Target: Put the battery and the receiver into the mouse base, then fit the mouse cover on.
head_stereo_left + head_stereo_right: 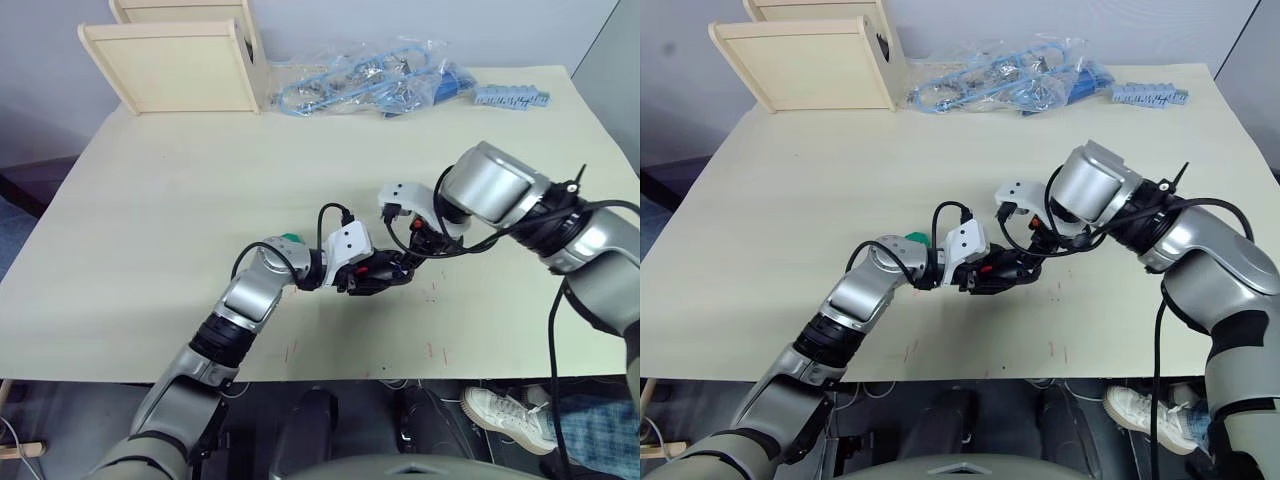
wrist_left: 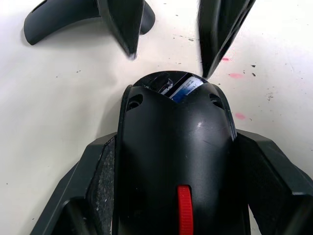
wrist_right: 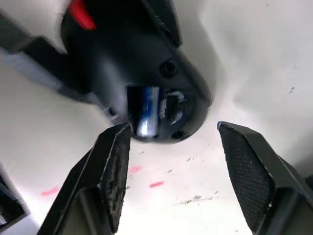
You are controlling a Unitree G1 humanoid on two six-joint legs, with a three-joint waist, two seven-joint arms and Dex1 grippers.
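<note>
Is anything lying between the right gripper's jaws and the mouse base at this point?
No. In the right wrist view the right gripper, jaws open, sits just off the mouse base; only bare table with small red marks lies between.

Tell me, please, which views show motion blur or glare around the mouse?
Right wrist view: the mouse base and battery are smeared by blur. Left wrist view: the base is sharp, and the right gripper's fingers are slightly blurred. Head views: even light, no glare.

So I've got the mouse base (image 2: 176, 161) sitting mid-table (image 1: 150, 220), clamped in my left gripper (image 2: 176, 196), with the battery (image 2: 186, 89) in its bay. My right gripper (image 3: 171, 171) hangs spread just past its end. The mouse cover (image 2: 58, 19) lies just beyond. Shelf (image 1: 175, 60) and bags (image 1: 370, 75) at the back.
</note>
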